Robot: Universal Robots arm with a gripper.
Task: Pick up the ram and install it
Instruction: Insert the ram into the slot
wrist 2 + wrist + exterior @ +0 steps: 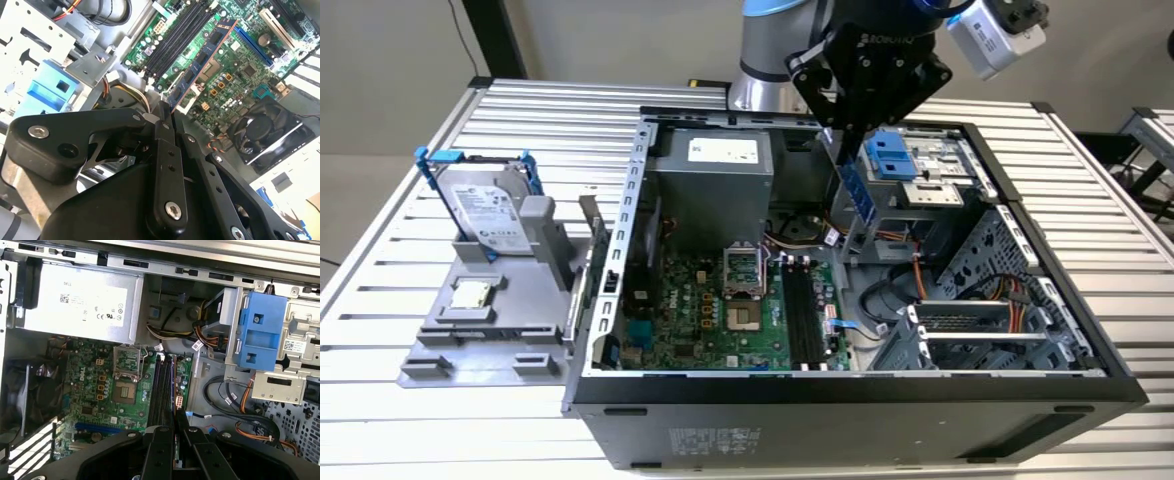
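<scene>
My gripper (849,150) hangs over the open computer case (854,385) and is shut on the ram (855,192), a thin blue board that points down into the case. In the second wrist view the ram (202,62) runs out from between the black fingers (164,125), with its chips showing. It is poised above the motherboard, close to the long black memory slots (175,37). In the first wrist view the ram (174,410) appears edge-on, in line with the memory slots (162,385) below it. The slots (803,312) look empty, and the ram does not touch them.
The grey power supply (714,170) fills the case's back left corner. A CPU socket (740,275) lies beside the slots. A blue drive bracket (894,155) and cables (907,290) crowd the exterior view's right. A hard drive (487,205) stands on a grey fixture outside the case.
</scene>
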